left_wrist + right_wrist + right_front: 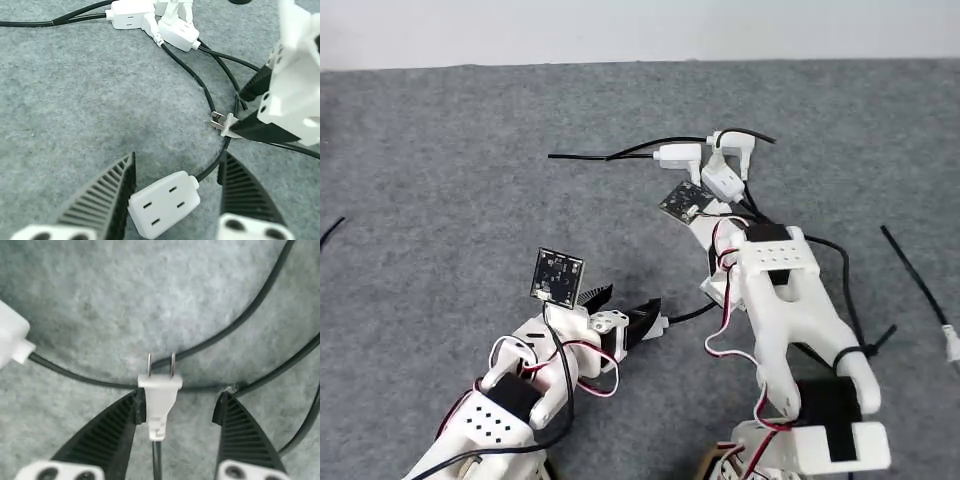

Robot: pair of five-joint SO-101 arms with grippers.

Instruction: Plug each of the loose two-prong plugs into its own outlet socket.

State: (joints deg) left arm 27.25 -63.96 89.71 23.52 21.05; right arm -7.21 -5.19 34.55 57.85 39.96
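Observation:
My left gripper [178,156] is open low over the grey carpet. A white outlet socket [165,202] on a black cord lies between its black fingers [107,197], touching neither. My right gripper [179,395] is open too, and a white two-prong plug [160,392] lies between its fingers with the prongs pointing away. The plug rests against one finger [117,422] and is clear of the other. In the left wrist view this plug [224,123] sits at the right gripper's tips, a short way from the socket. From above, the left gripper [620,312] is at centre.
A cluster of white sockets [705,165] with black cords lies at the far centre of the carpet. Another loose plug [950,345] on a thin cord is at the right edge. Black cables [250,310] cross the carpet around the right gripper.

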